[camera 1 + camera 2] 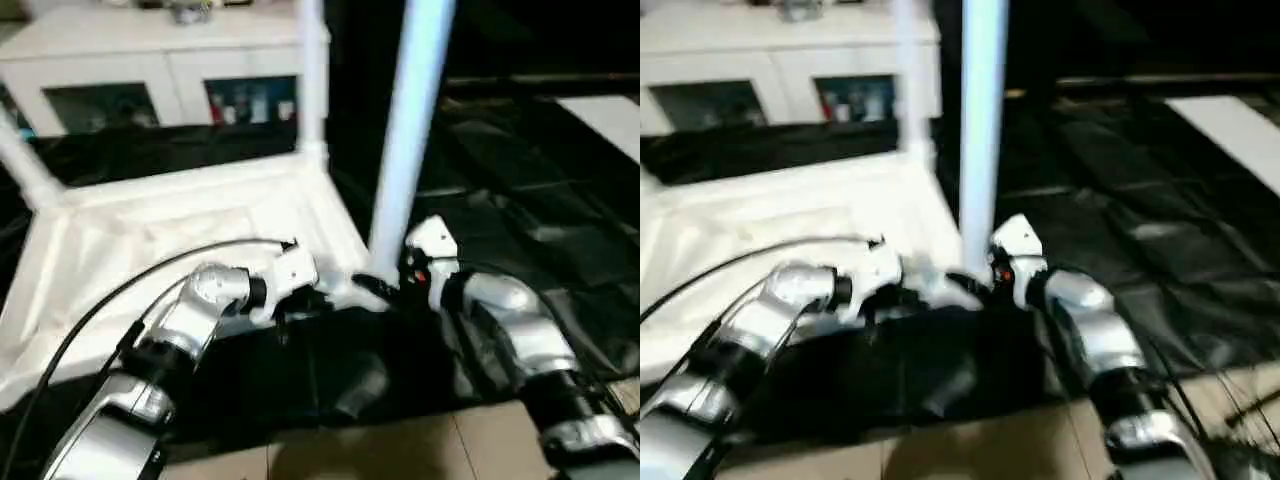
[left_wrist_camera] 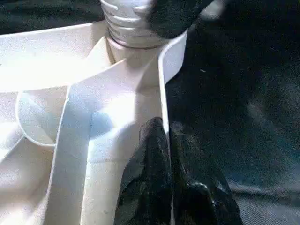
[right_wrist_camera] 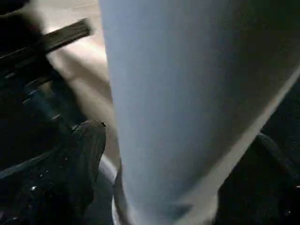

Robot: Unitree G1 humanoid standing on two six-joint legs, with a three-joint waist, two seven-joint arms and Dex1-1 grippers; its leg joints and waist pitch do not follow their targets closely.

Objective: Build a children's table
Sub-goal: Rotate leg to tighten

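Three legs (image 1: 408, 130) in corner sockets (image 2: 126, 44)

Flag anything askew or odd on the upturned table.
One thing: the near corner leg leans slightly in the left eye view and its threads still show above the socket, so it isn't fully seated. Nothing looks damaged.

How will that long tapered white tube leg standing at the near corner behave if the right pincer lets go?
The long tapered white tube leg looks stiff: it stands straight. Tall and narrow, it may tip unless its ribbed end is seated in the corner socket. The right pincer grips smooth plastic, so it could slip.
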